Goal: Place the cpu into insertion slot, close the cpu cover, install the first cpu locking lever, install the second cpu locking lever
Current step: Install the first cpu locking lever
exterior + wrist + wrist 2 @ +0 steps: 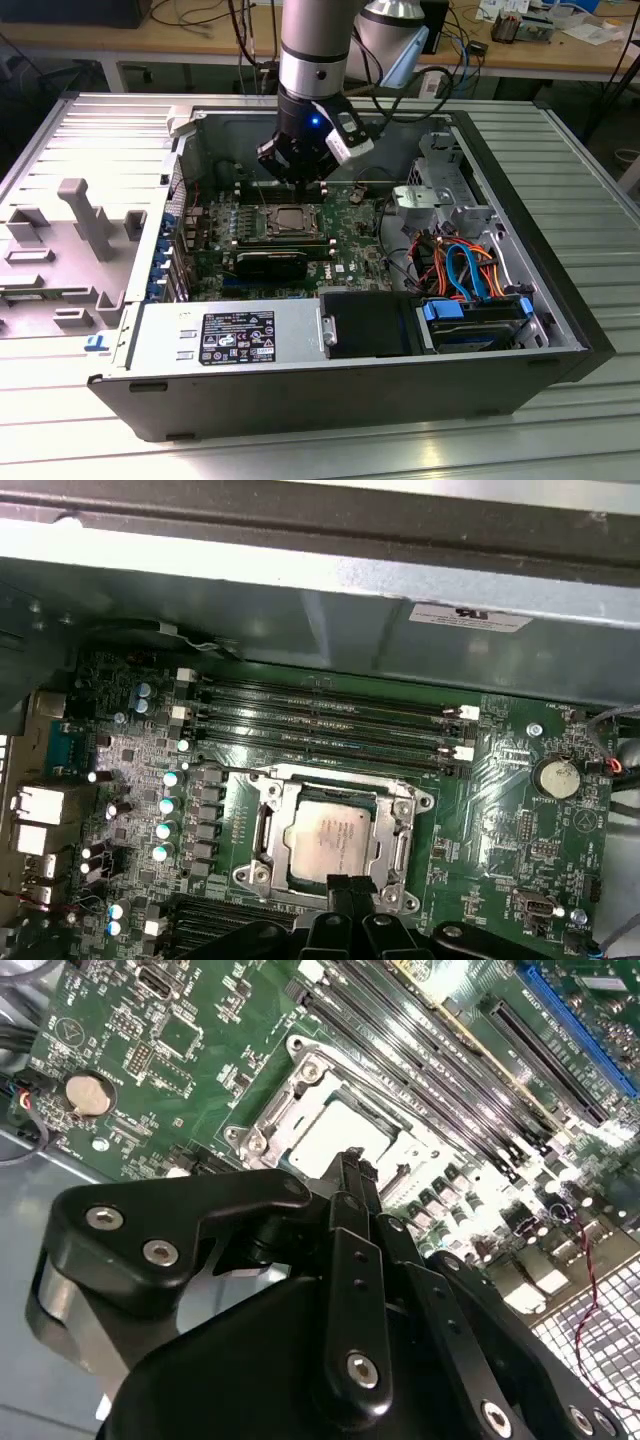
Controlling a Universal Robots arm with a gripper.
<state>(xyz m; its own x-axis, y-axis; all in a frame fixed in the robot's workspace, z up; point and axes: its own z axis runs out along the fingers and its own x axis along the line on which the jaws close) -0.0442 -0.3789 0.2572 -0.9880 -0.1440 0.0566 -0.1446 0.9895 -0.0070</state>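
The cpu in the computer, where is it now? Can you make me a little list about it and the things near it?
cpu: in its socket, silver top showing
cpu cover: lying flat around the cpu
gripper: shut, tips at the socket's edge; touching or not, cannot tell
motherboard: green, inside the open computer case
coin battery: round, on the board, apart from the socket
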